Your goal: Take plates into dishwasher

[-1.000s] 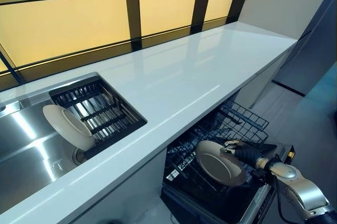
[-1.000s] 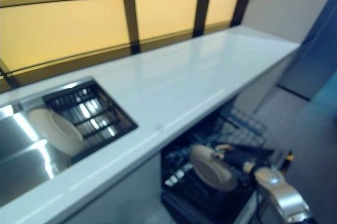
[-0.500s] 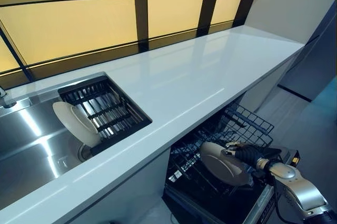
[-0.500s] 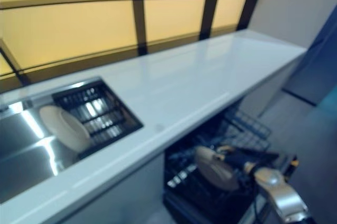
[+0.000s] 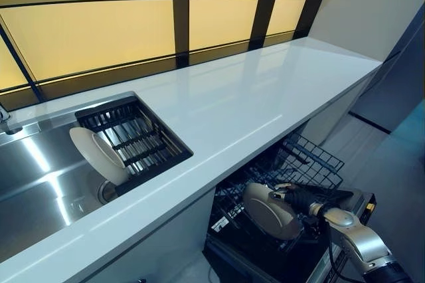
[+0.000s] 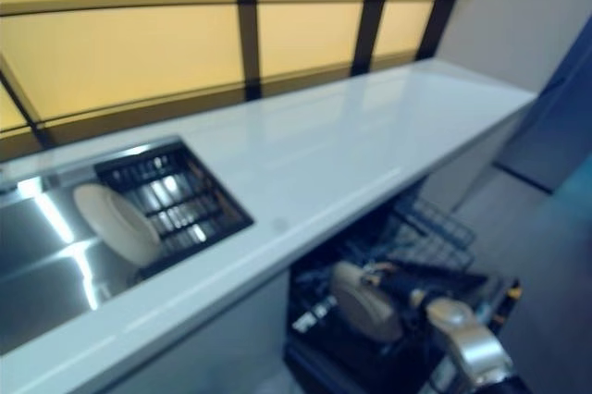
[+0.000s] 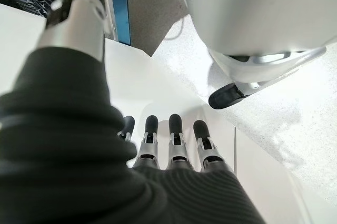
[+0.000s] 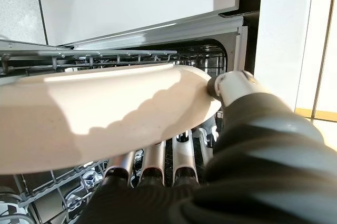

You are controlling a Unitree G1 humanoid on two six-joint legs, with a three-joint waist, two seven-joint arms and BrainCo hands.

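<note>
Cream plate (image 5: 269, 211) sits pinched in the right hand (image 5: 300, 198), poised over the dishwasher rack (image 5: 312, 158) below; next, lower it between tines. Left hand (image 7: 174, 145) hangs open.

- The surface (image 5: 232, 103) is white, smooth and glossy, and it mirrors the lit panels behind it.
- The sink (image 5: 40, 183) is brushed steel with bright streaks of reflection.
- The drain rack (image 5: 143, 138) in the sink looks like matt black plastic slats.
- The plate in the sink (image 5: 98, 155) is smooth and pale, like glazed ceramic.
- The plate in the right hand (image 8: 105, 113) is cream with a soft sheen.
- The right hand (image 5: 292, 196) has silver metal fingers and a dark ribbed cover.
- The dishwasher rack (image 5: 312, 160) is thin dark coated wire.
</note>
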